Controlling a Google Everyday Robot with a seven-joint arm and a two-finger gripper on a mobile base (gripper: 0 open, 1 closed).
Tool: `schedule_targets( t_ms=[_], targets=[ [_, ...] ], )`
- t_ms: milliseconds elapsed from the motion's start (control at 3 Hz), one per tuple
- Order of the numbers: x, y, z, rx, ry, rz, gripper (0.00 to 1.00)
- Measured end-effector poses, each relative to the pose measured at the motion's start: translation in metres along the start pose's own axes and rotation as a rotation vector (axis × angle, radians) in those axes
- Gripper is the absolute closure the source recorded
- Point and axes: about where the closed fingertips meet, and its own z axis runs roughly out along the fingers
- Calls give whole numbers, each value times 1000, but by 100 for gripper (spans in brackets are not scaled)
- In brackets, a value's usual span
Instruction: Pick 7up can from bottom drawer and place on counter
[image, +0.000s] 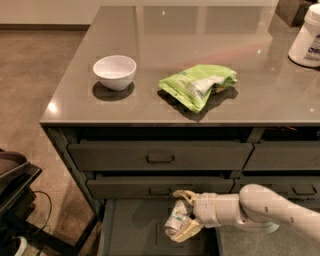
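The 7up can (176, 218), small and silvery with green markings, is held tilted between my gripper's fingers (186, 233). My gripper (182, 216) is shut on it, just above the open bottom drawer (131, 227), in front of the closed drawers above it. The white arm comes in from the lower right. The glossy grey-brown counter (150, 90) lies above.
A white bowl (115, 71) and a lime-green snack bag (198, 84) sit on the counter. A white tub (307, 38) stands at the counter's far right. Closed drawers with loop handles (160, 158) sit under the counter. Dark equipment (14, 200) stands at the lower left.
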Motion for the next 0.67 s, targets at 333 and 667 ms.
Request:
schedule_targets(
  t_ms=[333,667],
  targets=[
    [-64,9,-34,-2,39,-127,100],
    [-127,8,-85,76,83,-258,100]
  ],
)
